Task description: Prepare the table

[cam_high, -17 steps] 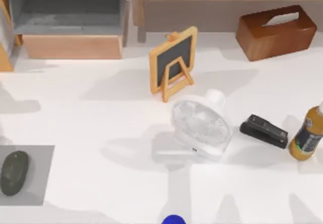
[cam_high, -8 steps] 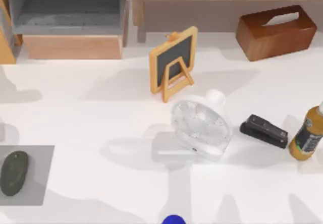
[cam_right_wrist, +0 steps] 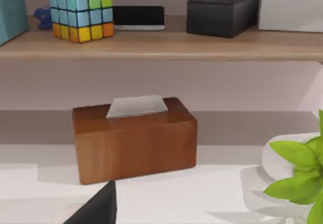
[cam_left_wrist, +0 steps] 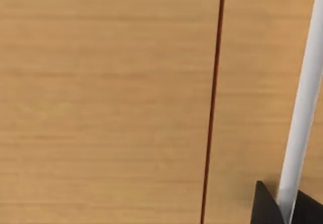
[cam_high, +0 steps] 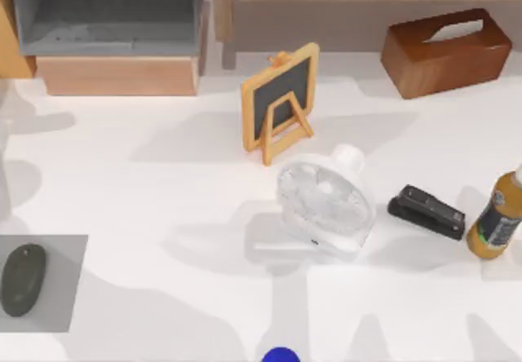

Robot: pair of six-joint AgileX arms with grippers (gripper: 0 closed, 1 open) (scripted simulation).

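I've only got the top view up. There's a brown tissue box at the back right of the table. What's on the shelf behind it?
Observer: The right wrist view shows a multicoloured puzzle cube on the shelf behind the brown tissue box.
Operator: Anything else up there?
Observer: A black tissue box stands further along the same shelf.
Operator: And what does the left wrist camera see?
Observer: It faces a light wood panel at close range, with a thin dark seam in it.
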